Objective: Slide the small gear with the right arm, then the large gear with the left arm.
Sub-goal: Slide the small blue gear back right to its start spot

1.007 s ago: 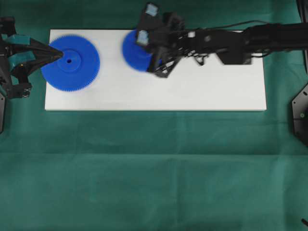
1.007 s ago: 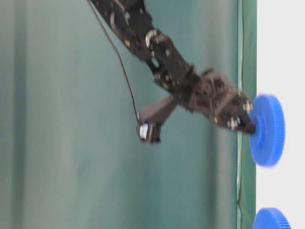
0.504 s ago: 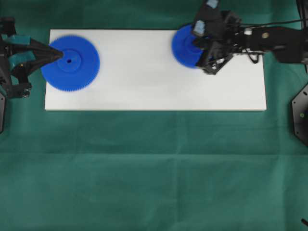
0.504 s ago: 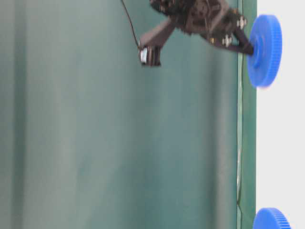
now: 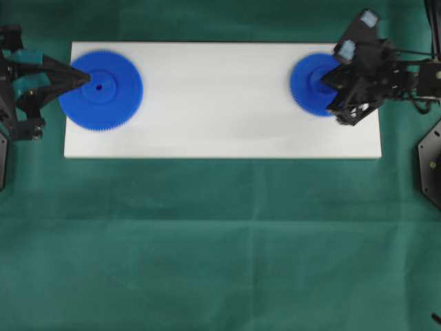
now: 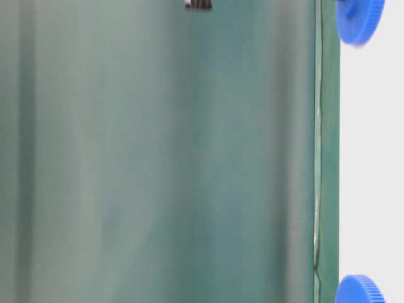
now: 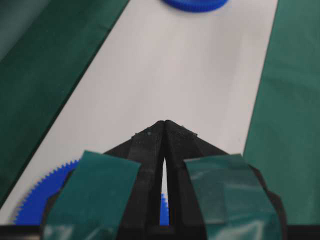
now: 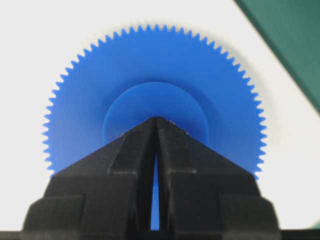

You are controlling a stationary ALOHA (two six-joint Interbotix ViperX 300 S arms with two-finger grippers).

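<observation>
The small gear (image 5: 313,84) (image 8: 150,95) (image 6: 360,19) is a blue toothed disc lying near the right end of the white board (image 5: 220,103). My right gripper (image 5: 331,81) (image 8: 156,120) is shut, its joined tips resting on the gear's raised hub. The large gear (image 5: 103,89) (image 7: 37,195) (image 6: 358,290) lies flat at the board's left end. My left gripper (image 5: 86,78) (image 7: 164,123), with teal tape on its fingers, is shut with its tips over the large gear beside the centre hole. In the left wrist view the small gear (image 7: 195,4) shows far off along the board.
The white board lies on a green cloth (image 5: 220,241) that covers the table. A black mount (image 5: 428,165) stands at the right edge. The board's middle stretch between the two gears is bare.
My right gripper has dragged the small gear rightward along the board, from left of centre to near the right end. The left gripper and large gear have not moved.
</observation>
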